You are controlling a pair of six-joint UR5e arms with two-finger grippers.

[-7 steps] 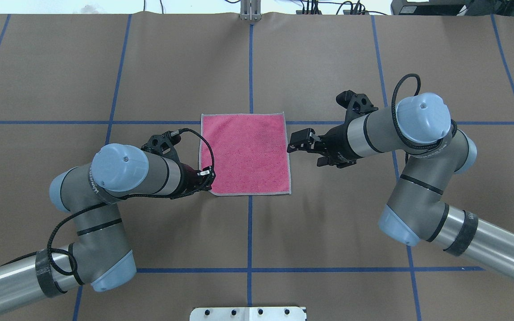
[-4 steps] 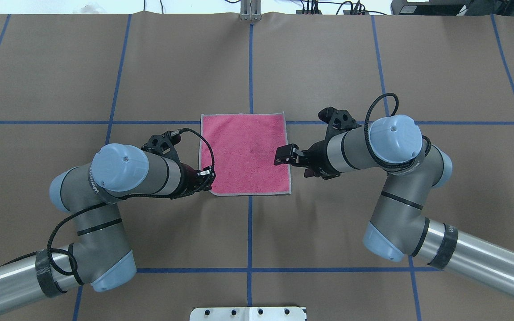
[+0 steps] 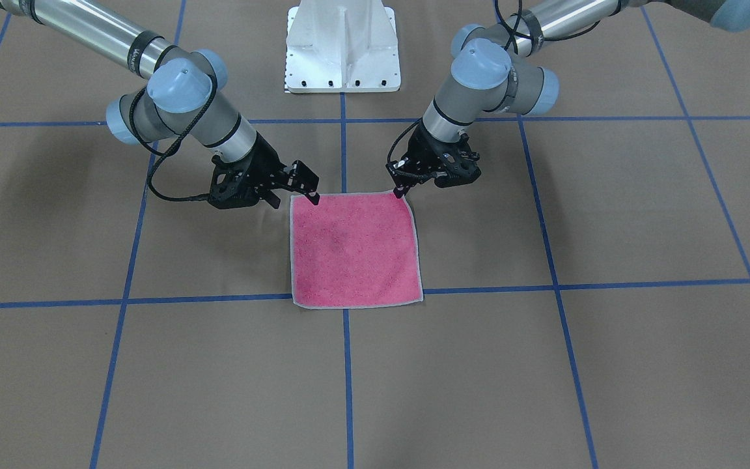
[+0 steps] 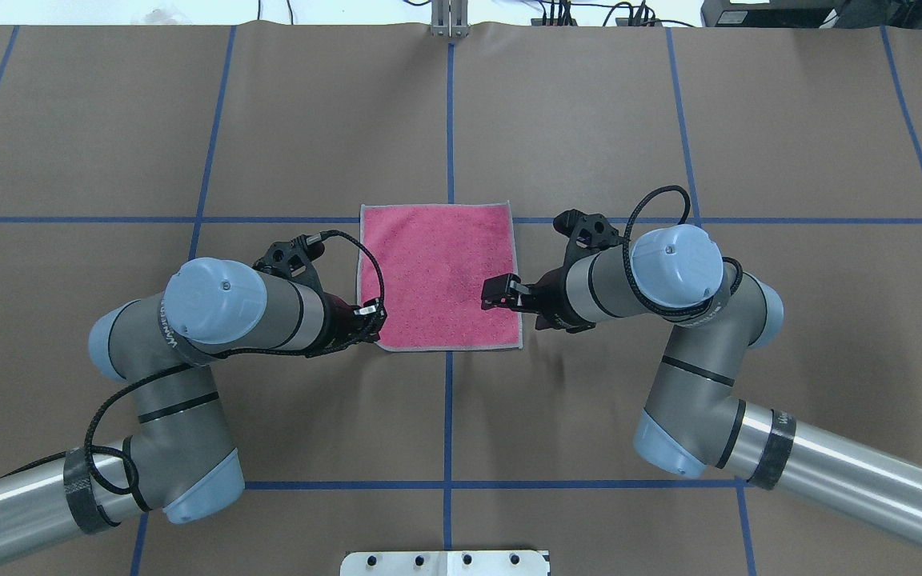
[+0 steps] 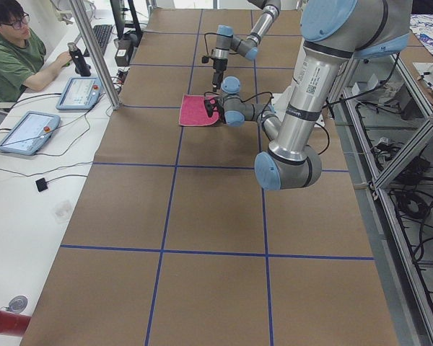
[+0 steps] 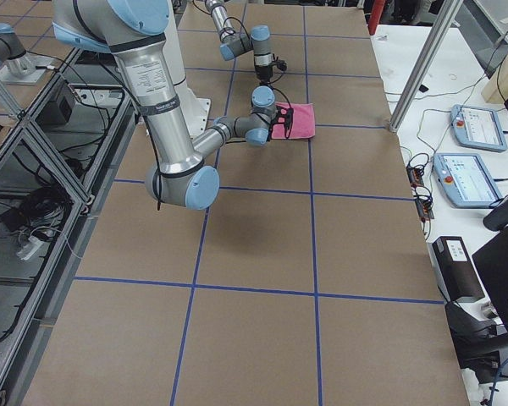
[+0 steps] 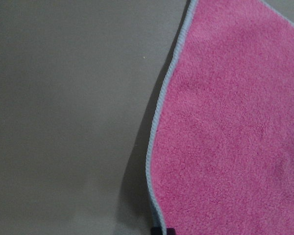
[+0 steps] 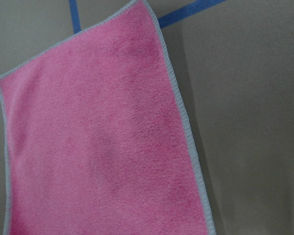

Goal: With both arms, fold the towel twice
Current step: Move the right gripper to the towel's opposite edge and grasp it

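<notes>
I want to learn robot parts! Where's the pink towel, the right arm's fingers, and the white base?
towel (image 4: 438, 276), overhead view, middle of its pink face.
right arm's fingers (image 4: 497, 292), overhead view, on one black finger.
white base (image 3: 342, 49), front-facing view, middle of its white body.

Overhead opposite front, wrists close, all seemingly share towel (image 4: 438, 276)

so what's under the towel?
Only the brown table cover shows around the towel, which lies pink face up. A blue tape line runs under its far edge and out at the near edge. Its underside and anything beneath are covered.
</notes>
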